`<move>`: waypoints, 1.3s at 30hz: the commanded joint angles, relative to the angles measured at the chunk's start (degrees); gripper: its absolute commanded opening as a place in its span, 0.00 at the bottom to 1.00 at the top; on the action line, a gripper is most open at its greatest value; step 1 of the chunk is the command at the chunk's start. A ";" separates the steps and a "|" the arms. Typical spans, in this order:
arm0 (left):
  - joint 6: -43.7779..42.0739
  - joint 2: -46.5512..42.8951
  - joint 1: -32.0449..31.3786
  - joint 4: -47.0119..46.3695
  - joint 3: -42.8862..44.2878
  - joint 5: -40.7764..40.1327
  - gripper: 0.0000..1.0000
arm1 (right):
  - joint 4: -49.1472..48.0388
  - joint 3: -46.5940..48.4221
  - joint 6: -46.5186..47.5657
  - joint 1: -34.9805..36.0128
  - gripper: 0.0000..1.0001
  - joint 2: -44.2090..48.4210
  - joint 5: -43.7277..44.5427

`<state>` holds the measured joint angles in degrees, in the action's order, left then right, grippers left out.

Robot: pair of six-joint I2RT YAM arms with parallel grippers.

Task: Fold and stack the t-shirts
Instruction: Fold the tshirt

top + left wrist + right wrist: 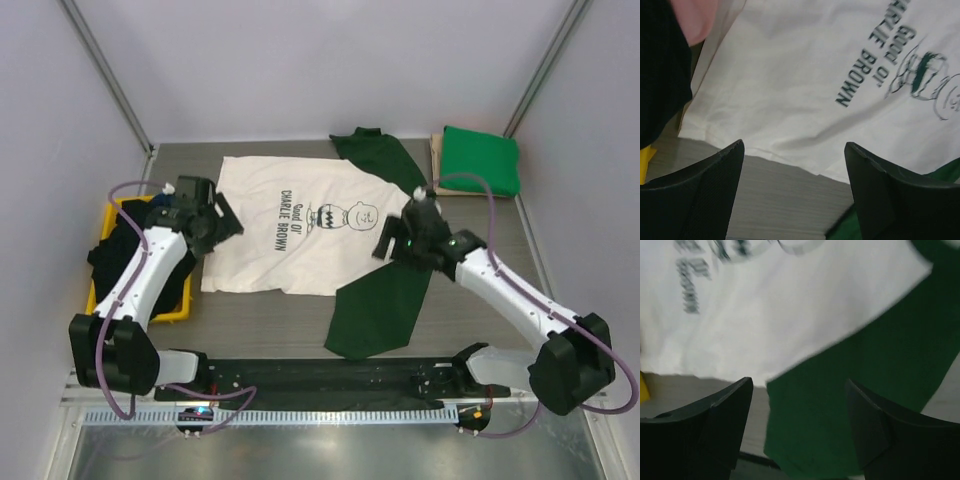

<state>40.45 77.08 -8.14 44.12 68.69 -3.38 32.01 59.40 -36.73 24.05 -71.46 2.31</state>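
The cream tee lies spread flat, print up, in the middle of the table. Its hem points left and its collar points right. One dark green sleeve trails toward the arms and the other sleeve points away. No fold shows in it, so I judge the job to be at the first fold of this shirt.

The left gripper hovers over the hem edge, jaws spread with nothing between them. Its wrist view shows bare table under the fingers and the cloth edge just past them. The right gripper hangs above the near sleeve by the shoulder, also spread and holding nothing, though its wrist view is blurred.

A green tee sits folded on the board at the far right. Dark tees fill the tray at the left.

The next move probably calls for each gripper to drop and pinch a single layer, the near sleeve first, and carry it over the body.
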 commanded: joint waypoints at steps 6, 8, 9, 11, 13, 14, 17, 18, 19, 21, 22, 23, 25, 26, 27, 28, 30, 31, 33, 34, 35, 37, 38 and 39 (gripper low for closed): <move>4.81 -12.56 0.05 -4.30 -19.63 -1.37 0.81 | 10.43 -26.78 -25.57 14.77 0.81 19.32 7.81; 5.95 -14.31 0.05 -4.65 -22.45 -2.24 0.81 | 11.14 -29.76 -29.43 16.80 0.81 23.18 8.06; 6.22 -14.67 -0.03 -4.66 -23.06 -2.86 0.81 | 10.80 -30.65 -30.49 18.56 0.81 23.91 8.07; 7.18 -14.94 -0.03 -4.66 -24.64 -5.05 0.81 | 9.83 -33.01 -31.38 19.36 0.81 24.26 7.80; 7.98 -14.76 -0.03 -5.26 -25.53 -6.11 0.82 | 7.55 -34.17 -31.47 19.45 0.82 23.48 7.28; 8.50 -14.50 -0.03 -5.62 -26.31 -6.38 0.82 | 6.76 -34.87 -31.30 19.45 0.82 23.04 7.27; 9.12 -13.01 -0.03 -7.73 -27.81 -7.43 0.83 | 3.42 -34.70 -30.59 19.54 0.82 20.58 9.03; 9.65 -11.79 -0.03 -8.08 -28.08 -8.13 0.83 | 3.41 -34.26 -30.25 19.45 0.82 18.57 9.21; 9.74 -10.91 -0.03 -8.78 -28.25 -8.31 0.84 | 3.41 -33.82 -29.98 19.54 0.82 17.59 9.29; 10.18 -8.89 -0.03 -9.49 -28.34 -8.93 0.84 | 3.06 -33.64 -29.80 19.37 0.82 15.31 9.38; 10.35 -8.35 0.05 -9.75 -28.52 -9.19 0.84 | 2.54 -33.99 -29.37 19.45 0.82 14.60 9.30; 10.53 -7.83 -0.03 -10.01 -28.61 -9.37 0.84 | 0.88 -34.87 -29.36 19.45 0.80 14.25 8.69; 11.23 -6.95 0.06 -11.42 -29.39 -9.72 0.84 | -0.97 -36.01 -29.36 19.45 0.73 13.81 7.46; 11.49 -6.77 0.06 -11.77 -29.75 -9.98 0.83 | -1.85 -37.24 -29.54 19.45 0.68 13.89 7.01; 11.85 -6.50 0.14 -12.21 -30.01 -10.42 0.83 | -2.99 -37.77 -29.54 19.45 0.53 14.24 6.49; 12.20 -6.24 0.14 -13.00 -30.54 -10.68 0.82 | -3.01 -38.21 -29.63 19.45 0.43 14.59 6.48; 12.64 -5.19 0.14 -13.79 -30.71 -12.26 0.81 | -2.74 -39.00 -29.80 19.45 0.16 17.13 7.44; 12.81 -4.40 0.23 -14.23 -30.98 -12.53 0.80 | -1.96 -38.83 -30.15 19.45 0.09 19.93 8.15; 13.08 -3.52 0.14 -15.46 -30.98 -13.41 0.76 | 1.11 -38.13 -31.82 19.45 0.01 22.84 11.12; 13.17 -2.99 0.14 -15.81 -30.89 -13.85 0.75 | 2.78 -37.52 -32.35 19.37 0.01 24.68 12.36; 13.17 -1.51 0.14 -16.17 -30.72 -14.55 0.73 | 6.28 -35.95 -33.74 19.45 0.01 27.92 13.59; 13.17 -0.01 0.14 -17.05 -30.28 -15.43 0.72 | 9.98 -33.05 -34.98 19.28 0.01 30.93 17.88; 13.08 1.83 0.14 -17.40 -30.10 -15.69 0.70 | 13.31 -32.07 -35.60 19.19 0.01 33.29 19.47; 13.08 2.80 0.40 -18.44 -30.01 -15.35 0.68 | 14.99 -31.02 -36.04 18.93 0.01 34.19 20.62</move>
<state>52.58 77.41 -8.12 29.89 38.13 -16.01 39.11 23.27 -69.47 43.18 -41.06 14.39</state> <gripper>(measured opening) 0.695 0.040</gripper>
